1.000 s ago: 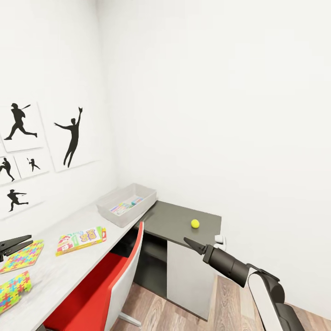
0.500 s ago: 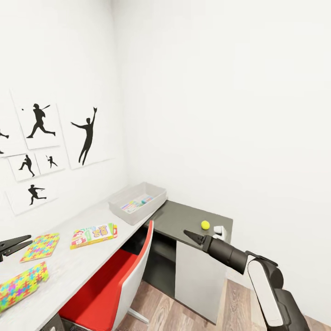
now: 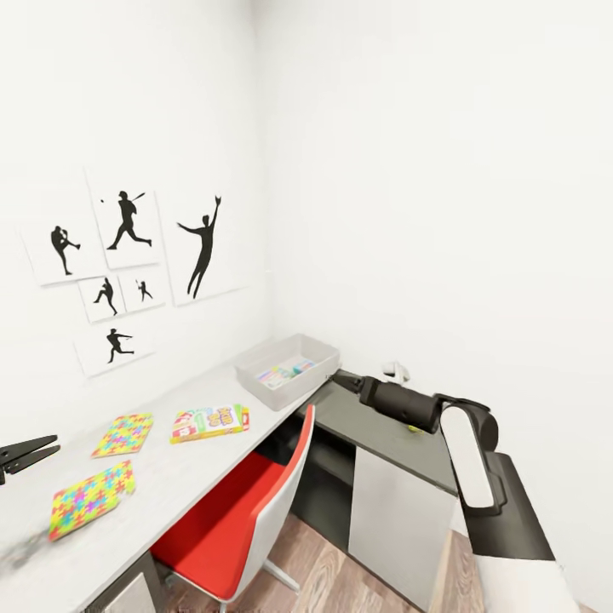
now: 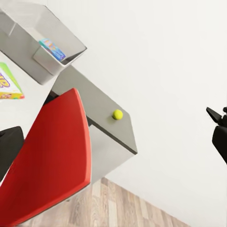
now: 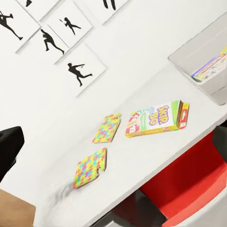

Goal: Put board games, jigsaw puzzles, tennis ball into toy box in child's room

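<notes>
The whole head view had slid over since a second before, so the robot had turned or rolled; the things on the table (image 3: 183,464) had not moved by themselves. The right arm had lifted up and across. Its right gripper (image 3: 336,377) now hung over the dark low part of the desk, close to the toy box (image 3: 288,370), with its two fingers wide apart and nothing in them that I could see. The left gripper (image 3: 30,451) poked in at the edge of the head view, its fingers a little apart and holding nothing. One colourful box already lay inside the toy box. The Skip-Bo game (image 5: 158,118) lay flat on the white top, and the two jigsaw puzzles lay near it, one (image 5: 107,127) closer to the wall and one (image 5: 90,167) closer to the front edge. The tennis ball (image 4: 117,114) sat on the dark part, peeking out from behind the right arm in the head view. I think the robot was getting closer so it could grab the ball or the next toy. Most toys were not yet put away.
</notes>
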Available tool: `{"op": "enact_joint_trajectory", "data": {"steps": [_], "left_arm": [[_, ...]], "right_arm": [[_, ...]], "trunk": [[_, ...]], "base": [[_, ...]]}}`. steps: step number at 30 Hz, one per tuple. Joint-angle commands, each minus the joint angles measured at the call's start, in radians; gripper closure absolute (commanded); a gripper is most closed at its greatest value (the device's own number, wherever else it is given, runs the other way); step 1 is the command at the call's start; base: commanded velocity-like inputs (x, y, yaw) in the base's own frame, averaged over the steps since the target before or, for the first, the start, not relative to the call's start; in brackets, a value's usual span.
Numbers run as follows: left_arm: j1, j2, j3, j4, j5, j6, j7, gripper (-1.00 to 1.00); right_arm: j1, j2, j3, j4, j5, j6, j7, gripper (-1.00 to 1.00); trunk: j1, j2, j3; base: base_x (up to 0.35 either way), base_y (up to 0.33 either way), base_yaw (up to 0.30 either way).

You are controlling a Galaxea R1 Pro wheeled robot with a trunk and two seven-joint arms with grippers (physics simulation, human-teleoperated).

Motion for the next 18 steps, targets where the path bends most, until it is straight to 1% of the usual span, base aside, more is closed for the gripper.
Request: {"op": "enact_joint_trajectory", "data": {"steps": [1,2,6,12,18], "left_arm": [[-0.001,0.0,0.0,0.001,-0.001,0.011,-0.004,-1.0],[-0.001,0.0,0.0,0.0,-0.001,0.011,-0.004,-1.0],[-0.001,0.0,0.0,0.001,-0.001,0.011,-0.004,-1.0],[-0.001,0.001,0.0,0.001,-0.001,0.011,-0.004,-1.0],[-0.001,0.001,0.001,0.003,-0.001,0.011,-0.004,-1.0]], "right_arm": [[-0.014,0.003,0.003,0.007,0.008,0.008,-0.005,-1.0],[-0.037,0.006,0.013,0.022,0.005,0.013,-0.031,-1.0],[-0.071,0.012,0.036,0.047,0.001,0.017,-0.074,-1.0],[-0.084,0.025,0.052,0.072,0.004,0.018,-0.093,-1.0],[-0.087,0.032,0.059,0.106,0.008,0.017,-0.098,-1.0]], "trunk": [[0.0,-0.001,-0.002],[0.0,-0.001,-0.003],[0.0,-0.001,-0.007],[0.0,-0.001,-0.014],[0.0,-0.001,-0.021]], "base": [[-0.042,0.0,0.237],[-0.055,0.0,0.235],[-0.084,0.023,0.232],[-0.115,0.062,0.229],[-0.075,0.028,0.228]]}}
